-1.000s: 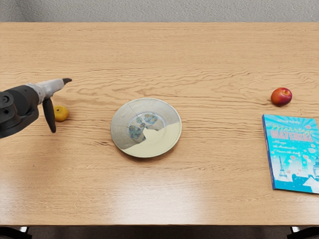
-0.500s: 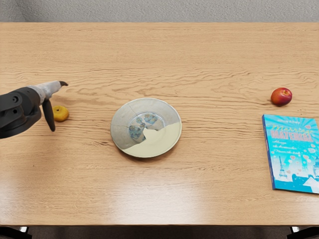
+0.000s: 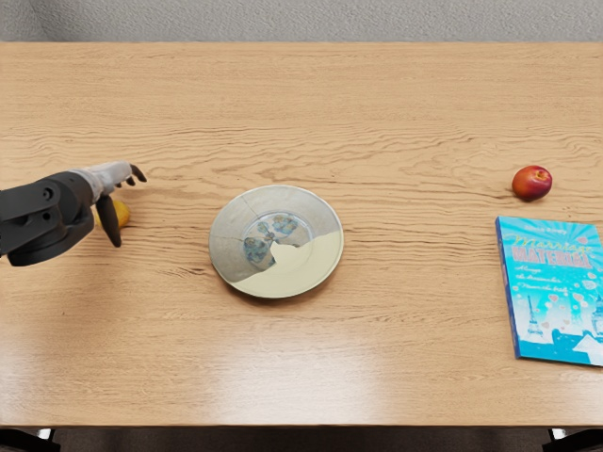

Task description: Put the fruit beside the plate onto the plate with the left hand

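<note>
Fruit small, round, yellow-orange, half hidden by left hand, fingers loosely spread, empty.

Yellow-orange fruit, partly hidden, left of grey-cream plate

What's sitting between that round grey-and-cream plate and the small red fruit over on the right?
Nothing: the head view shows only bare wooden tabletop between the round grey-and-cream plate and the small red fruit.
</note>
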Controlling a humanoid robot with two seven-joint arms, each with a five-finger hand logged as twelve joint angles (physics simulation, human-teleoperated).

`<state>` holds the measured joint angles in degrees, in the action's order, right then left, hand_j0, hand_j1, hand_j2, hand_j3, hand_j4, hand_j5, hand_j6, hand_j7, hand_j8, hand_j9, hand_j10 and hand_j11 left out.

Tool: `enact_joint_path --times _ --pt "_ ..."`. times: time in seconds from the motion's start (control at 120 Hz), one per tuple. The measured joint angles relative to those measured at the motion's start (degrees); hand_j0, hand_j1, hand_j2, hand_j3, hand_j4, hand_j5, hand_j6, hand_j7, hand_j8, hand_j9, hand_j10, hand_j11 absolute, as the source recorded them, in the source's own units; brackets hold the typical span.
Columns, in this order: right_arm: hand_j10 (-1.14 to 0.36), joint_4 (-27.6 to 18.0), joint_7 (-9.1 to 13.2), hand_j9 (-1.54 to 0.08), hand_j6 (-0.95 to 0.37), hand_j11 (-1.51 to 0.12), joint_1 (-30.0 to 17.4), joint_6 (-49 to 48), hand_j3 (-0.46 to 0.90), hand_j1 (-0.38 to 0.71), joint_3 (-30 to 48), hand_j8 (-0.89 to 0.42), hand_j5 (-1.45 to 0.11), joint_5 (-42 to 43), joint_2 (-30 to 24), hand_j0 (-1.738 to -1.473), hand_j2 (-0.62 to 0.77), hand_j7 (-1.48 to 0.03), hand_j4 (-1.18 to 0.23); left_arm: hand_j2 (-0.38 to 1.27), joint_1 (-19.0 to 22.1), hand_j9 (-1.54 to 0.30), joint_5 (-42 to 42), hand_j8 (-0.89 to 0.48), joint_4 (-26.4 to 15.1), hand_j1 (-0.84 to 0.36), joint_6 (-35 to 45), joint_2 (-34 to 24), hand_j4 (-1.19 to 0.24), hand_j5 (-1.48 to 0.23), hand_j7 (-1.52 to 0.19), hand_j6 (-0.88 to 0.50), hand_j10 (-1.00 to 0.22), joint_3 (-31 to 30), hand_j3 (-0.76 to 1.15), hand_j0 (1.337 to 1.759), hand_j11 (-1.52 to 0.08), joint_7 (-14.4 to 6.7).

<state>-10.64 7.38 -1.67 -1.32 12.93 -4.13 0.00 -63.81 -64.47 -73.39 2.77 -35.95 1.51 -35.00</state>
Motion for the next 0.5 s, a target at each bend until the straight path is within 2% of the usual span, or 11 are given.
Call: enact_joint_path --times 0.5 --pt "-0.03 0.0 0.0 -0.03 -0.03 -0.03 0.0 0.0 0.0 -0.32 0.0 -0.03 -0.03 0.0 0.0 -1.658 -0.01 -0.03 -0.03 0.06 -0.1 -0.38 -0.3 -0.3 2.8 0.0 0.0 0.2 -0.3 -0.38 -0.38 -0.3 -0.3 -0.5 0.0 1.658 -0.38 0.0"
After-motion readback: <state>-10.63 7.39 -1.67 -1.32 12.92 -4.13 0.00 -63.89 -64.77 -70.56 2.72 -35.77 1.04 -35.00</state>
